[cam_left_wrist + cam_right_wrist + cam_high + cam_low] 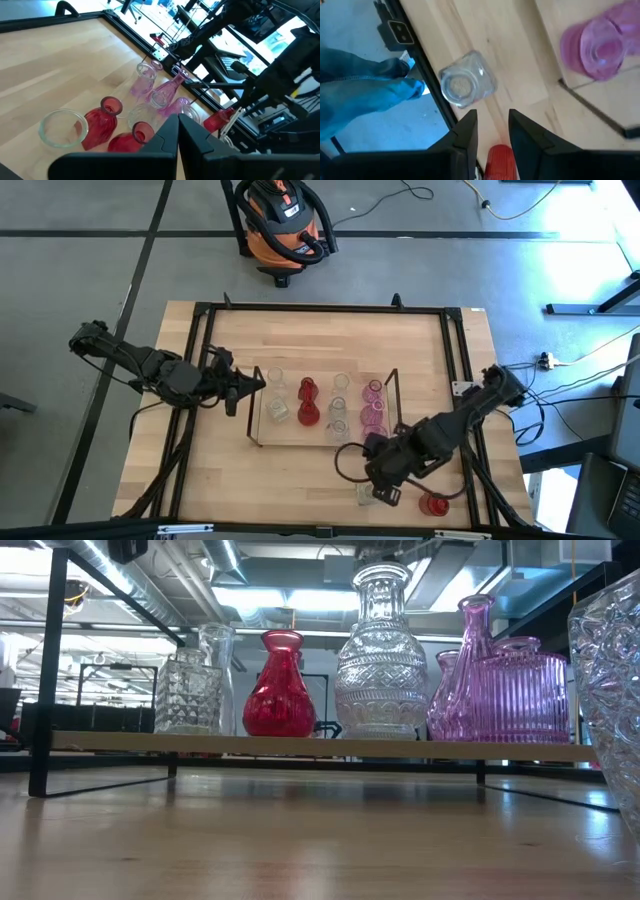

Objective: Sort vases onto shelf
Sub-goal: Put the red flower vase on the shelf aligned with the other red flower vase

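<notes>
Near the table's front edge, the right end effector [492,135] stands part-open, empty, above a red vase [501,162].

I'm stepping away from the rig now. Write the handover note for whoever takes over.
Left claw: shut, empty, waiting at the shelf's left end.
Right claw: part open over the front table, empty, a red vase on the table below it.
Done: clear, red and pink vases stand on the shelf, clear jar leftmost in the low view.
Left: the red vase and a clear jar still on the table.
</notes>
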`<state>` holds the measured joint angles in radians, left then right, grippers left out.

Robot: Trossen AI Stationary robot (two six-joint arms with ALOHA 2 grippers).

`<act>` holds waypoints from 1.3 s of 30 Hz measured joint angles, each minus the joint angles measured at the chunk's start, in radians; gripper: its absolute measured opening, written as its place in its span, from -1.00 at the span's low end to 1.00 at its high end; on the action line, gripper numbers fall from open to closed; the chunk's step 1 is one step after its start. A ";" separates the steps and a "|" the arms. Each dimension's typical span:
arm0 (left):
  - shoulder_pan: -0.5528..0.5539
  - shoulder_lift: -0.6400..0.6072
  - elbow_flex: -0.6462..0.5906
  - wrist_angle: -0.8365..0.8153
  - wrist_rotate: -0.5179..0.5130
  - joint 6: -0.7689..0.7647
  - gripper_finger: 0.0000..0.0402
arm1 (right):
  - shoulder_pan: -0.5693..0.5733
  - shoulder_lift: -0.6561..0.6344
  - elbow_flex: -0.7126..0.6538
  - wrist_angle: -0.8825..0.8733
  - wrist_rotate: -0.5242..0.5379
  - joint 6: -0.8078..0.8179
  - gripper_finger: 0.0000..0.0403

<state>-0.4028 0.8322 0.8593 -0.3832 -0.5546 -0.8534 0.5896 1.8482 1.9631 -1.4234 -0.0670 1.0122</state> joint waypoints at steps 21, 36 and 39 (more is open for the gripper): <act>-0.051 0.000 0.000 -0.027 -0.012 0.000 -1.00 | 0.409 -0.455 -0.724 0.454 -0.054 0.726 -0.54; -0.051 0.000 0.000 -0.028 -0.046 0.000 -1.00 | 0.516 -0.436 -0.776 0.452 0.077 0.959 -0.54; -0.051 0.000 0.000 -0.028 -0.046 -0.001 -1.00 | 0.516 -0.417 -0.776 0.456 0.074 0.959 -0.54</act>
<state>-0.4541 0.8322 0.8593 -0.4109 -0.6006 -0.8547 1.1057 1.4316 1.1873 -0.9679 0.0070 1.9707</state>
